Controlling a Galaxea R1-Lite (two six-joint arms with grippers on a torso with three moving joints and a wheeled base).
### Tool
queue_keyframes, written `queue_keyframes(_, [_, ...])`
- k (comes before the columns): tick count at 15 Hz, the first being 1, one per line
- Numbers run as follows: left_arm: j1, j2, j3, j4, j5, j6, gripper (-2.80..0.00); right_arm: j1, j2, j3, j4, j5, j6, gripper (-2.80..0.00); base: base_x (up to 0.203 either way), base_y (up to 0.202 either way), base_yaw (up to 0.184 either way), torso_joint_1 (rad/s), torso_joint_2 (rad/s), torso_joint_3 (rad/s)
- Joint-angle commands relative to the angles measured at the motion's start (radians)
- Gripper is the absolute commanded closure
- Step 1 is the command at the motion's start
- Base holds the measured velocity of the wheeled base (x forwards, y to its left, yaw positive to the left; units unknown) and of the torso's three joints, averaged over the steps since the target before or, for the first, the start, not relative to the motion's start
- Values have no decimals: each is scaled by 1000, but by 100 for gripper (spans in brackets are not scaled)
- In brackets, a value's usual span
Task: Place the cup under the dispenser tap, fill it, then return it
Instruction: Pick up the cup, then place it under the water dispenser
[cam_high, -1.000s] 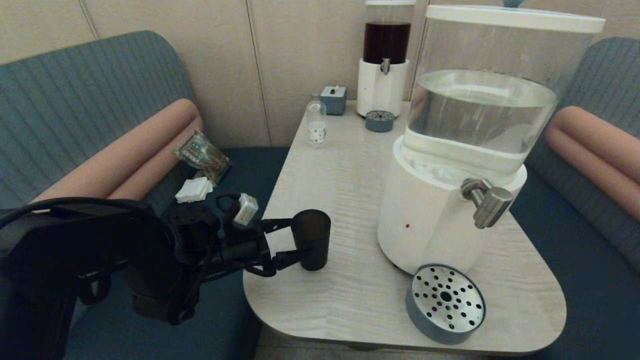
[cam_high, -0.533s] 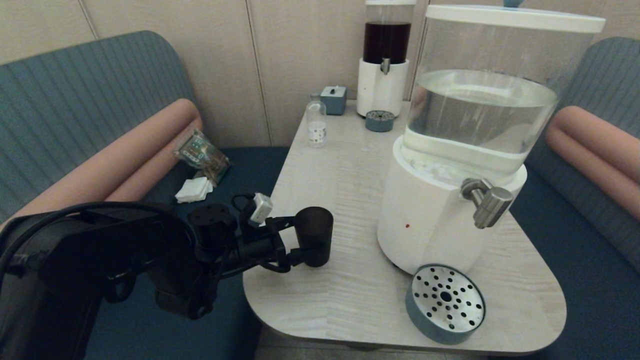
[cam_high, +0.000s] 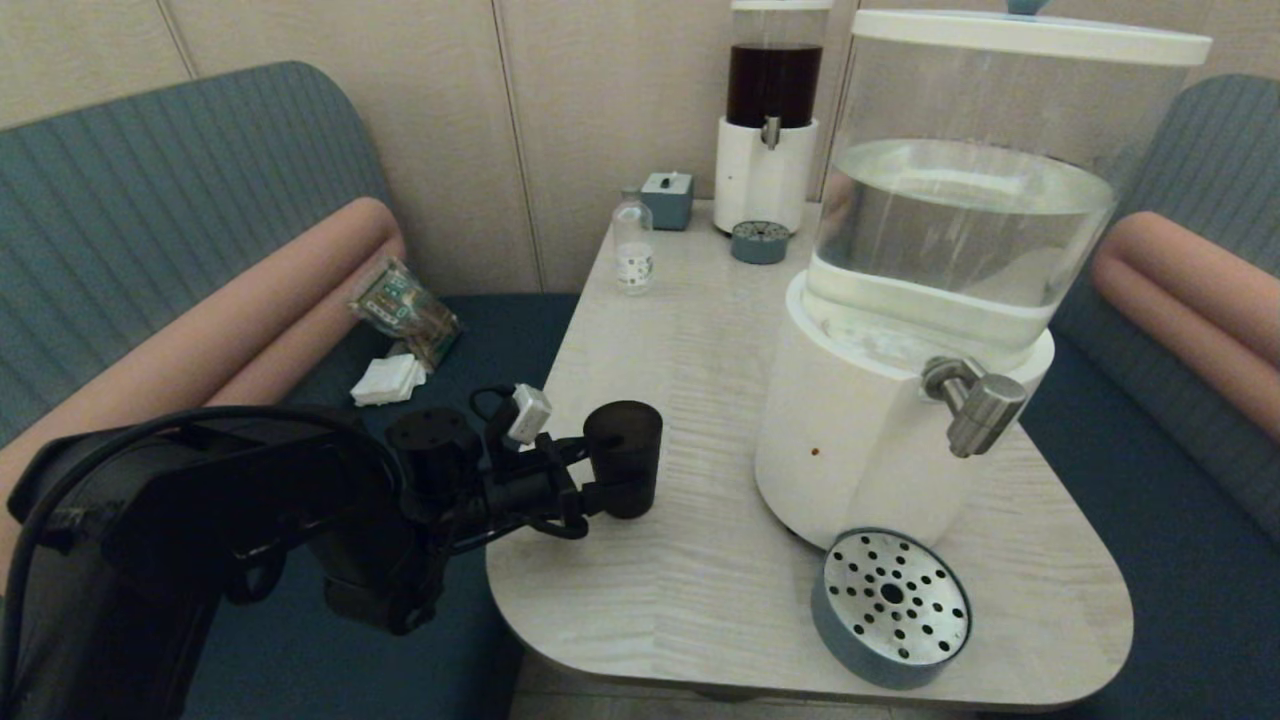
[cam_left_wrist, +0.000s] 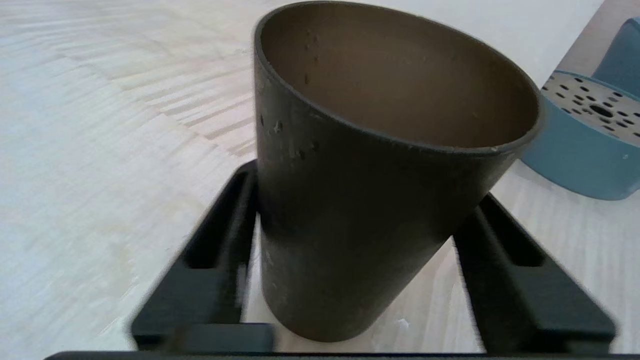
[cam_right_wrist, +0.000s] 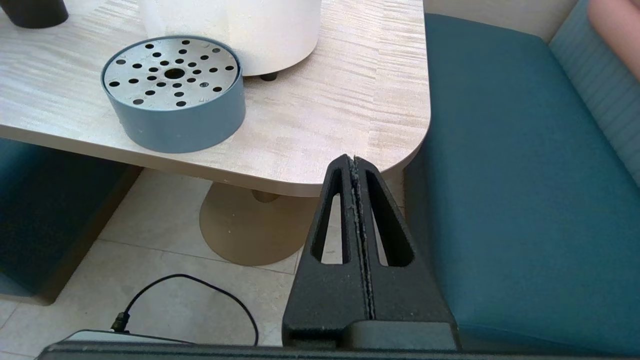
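The dark tapered cup (cam_high: 622, 455) is near the table's left edge, standing upright, and its empty inside shows in the left wrist view (cam_left_wrist: 375, 175). My left gripper (cam_high: 600, 470) is shut on the cup, one black finger against each side (cam_left_wrist: 365, 200). The steel dispenser tap (cam_high: 975, 405) juts from the white dispenser (cam_high: 850, 440), well right of the cup. Under the tap sits a round blue drip tray (cam_high: 890, 608) with a perforated top (cam_right_wrist: 172, 92). My right gripper (cam_right_wrist: 354, 160) is shut on nothing, low beside the table's near right corner.
At the far end of the table (cam_high: 680, 340) stand a small clear bottle (cam_high: 632, 250), a grey box (cam_high: 667, 198), a dark-liquid dispenser (cam_high: 768, 130) and its small tray (cam_high: 760, 242). Snack packets (cam_high: 405, 310) lie on the left sofa seat. Sofas flank both sides.
The left gripper's fingers have closed in on the cup. The cup has shifted slightly up and away from the near edge, and still stands upright.
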Motion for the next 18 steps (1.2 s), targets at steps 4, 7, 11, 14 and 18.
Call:
queue_keyframes(4, [-15,-25,16,-9,0,0,0,0,-3,0,1,0,-1,0,0,0,0,0,0,0])
queue_keyframes(7, [-42,-88,58,-9,1,-7,0,0,-3,0,1,0,-1,0,0,0,0,0,0,0])
queue_keyframes(11, [-158,-238,173,-9,30,-9,0,0,-3,0,0,0,-1,0,0,0,0,0,0,0])
queue_keyframes(14, [-299,-273,218,-9,99,-22,0,0,-3,0,0,0,-1,0,0,0,0,0,0,0])
queue_keyframes(18, [-384,-235,133,-9,175,-52,0,0,-3,0,0,0,-1,0,0,0,0,0,0,0])
